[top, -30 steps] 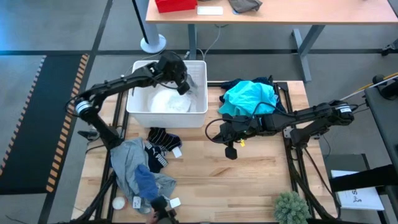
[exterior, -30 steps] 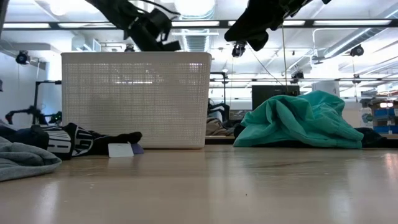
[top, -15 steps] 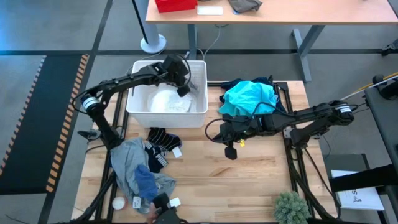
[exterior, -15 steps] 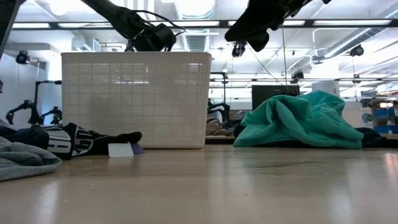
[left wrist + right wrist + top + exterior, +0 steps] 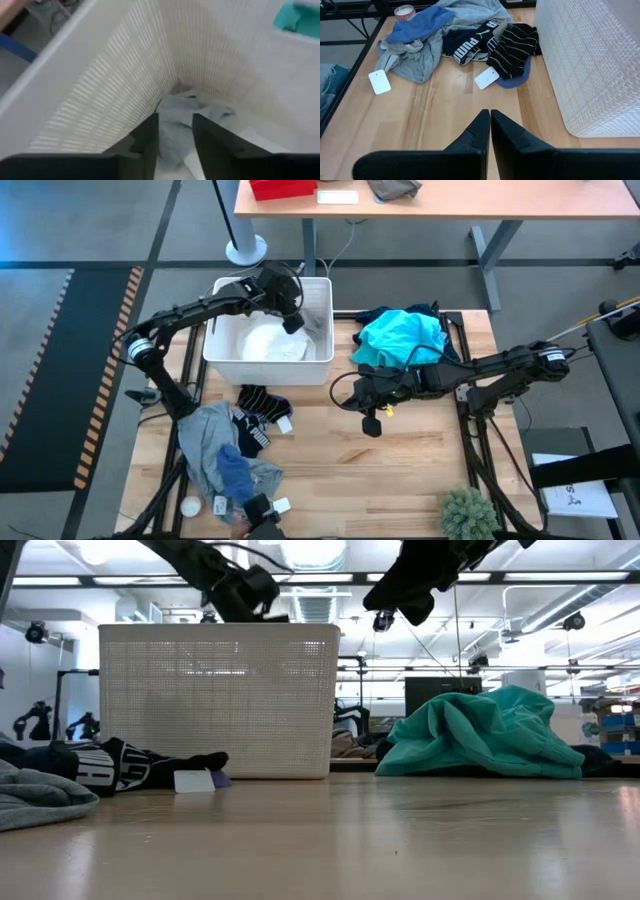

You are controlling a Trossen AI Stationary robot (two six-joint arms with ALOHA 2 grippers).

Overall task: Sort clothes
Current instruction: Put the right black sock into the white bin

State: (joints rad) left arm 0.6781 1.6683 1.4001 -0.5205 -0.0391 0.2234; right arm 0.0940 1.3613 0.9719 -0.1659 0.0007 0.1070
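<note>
Soft cloth is all you are dealing with: light, limp garments that will drape, trail and snag, so pinch a raised fold or a bunched crest and lift well clear before you travel. The white garment (image 5: 268, 342) lies crumpled in the white basket (image 5: 222, 358); your left gripper (image 5: 175, 129) hangs just above it inside the basket, its fingers (image 5: 148, 136) parted a little with nothing between them. The teal garment (image 5: 400, 338) is heaped at the table's far right, over a darker piece. On the near left, the grey garment (image 5: 208, 442) and the blue garment (image 5: 233, 470) lie overlapping, with the striped socks (image 5: 512, 43) and a dark printed piece just beside the basket's near wall. Paper tags (image 5: 486, 77) will flap, so grip the cloth. Your right gripper (image 5: 489, 129) hovers over bare wood mid-table, fingers pressed together, empty. Open room: the centre and near right are free. Mind the basket rim (image 5: 218, 628) on withdrawal, the table's near edge (image 5: 330, 532) and the small plant (image 5: 468, 515).
</note>
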